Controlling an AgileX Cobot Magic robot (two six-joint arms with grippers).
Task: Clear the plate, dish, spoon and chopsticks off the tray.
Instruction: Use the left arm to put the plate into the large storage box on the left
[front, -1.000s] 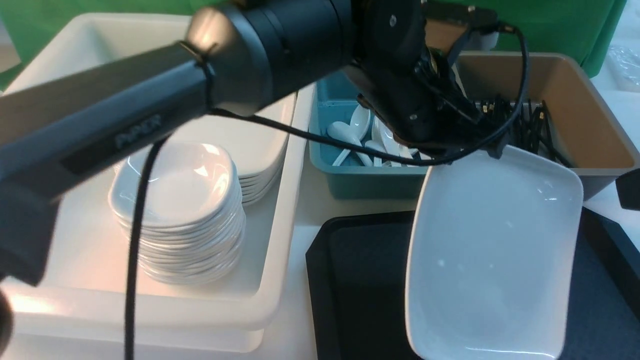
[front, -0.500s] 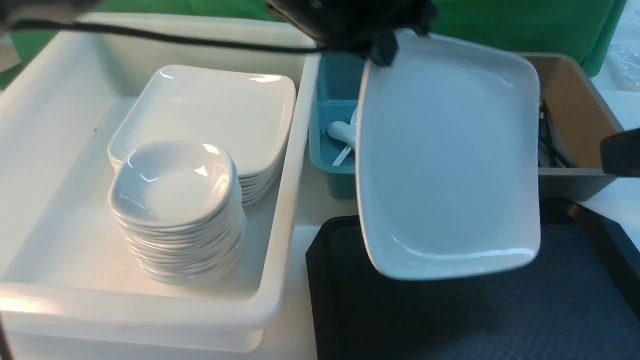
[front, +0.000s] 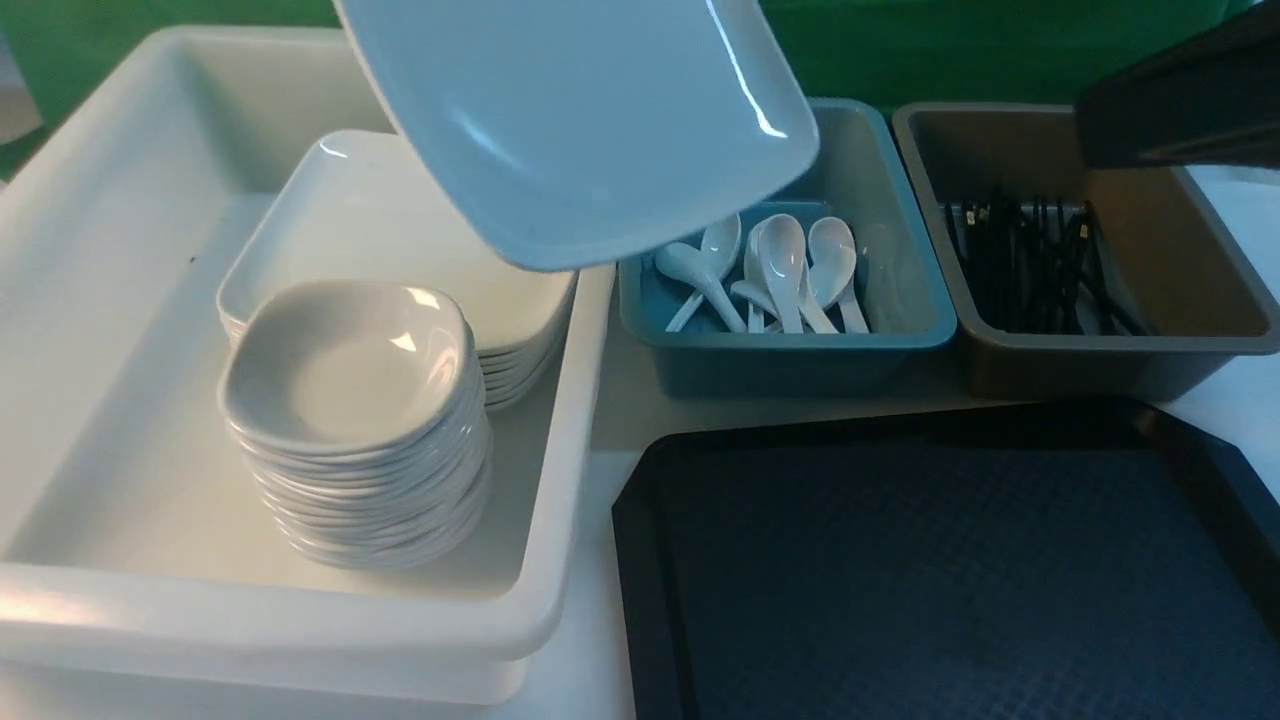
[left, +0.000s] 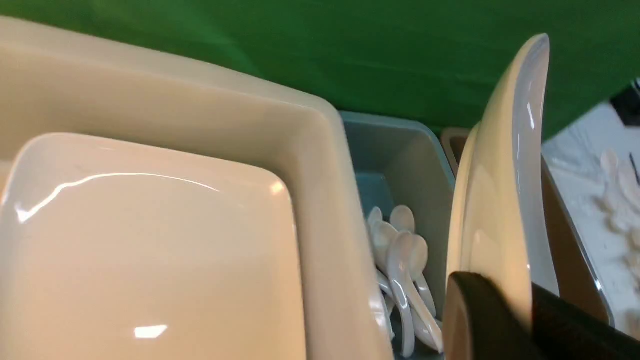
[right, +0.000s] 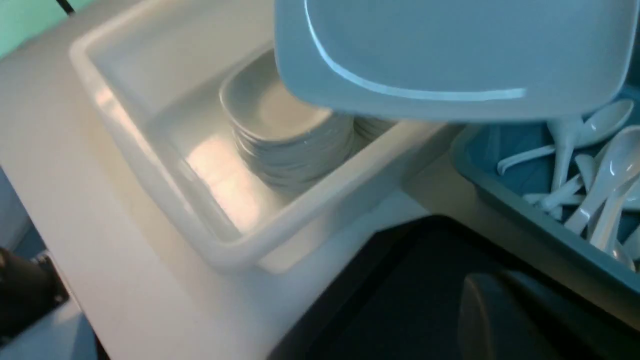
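Plate (front: 580, 110): off the tray (front: 950, 580) since a second ago, rim pinched in left pincer (left: 522, 305), held high. Stack (front: 380, 230) lies below pincer. Tray shows bare; only stacking remains. Right pincer (right: 505, 305): shut.

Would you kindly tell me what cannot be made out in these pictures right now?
Left hand: the front view's top edge cuts it off; the left wrist view shows only dark fingers clamping the large glossy white rounded-rectangular plate.
Right hand: only a blurred dark shape in the right wrist view; it is shut.
Thin black chopsticks in the brown plastic bin: too dark and tangled to count.
Flat black tray: the front view's bottom edge cuts it off.
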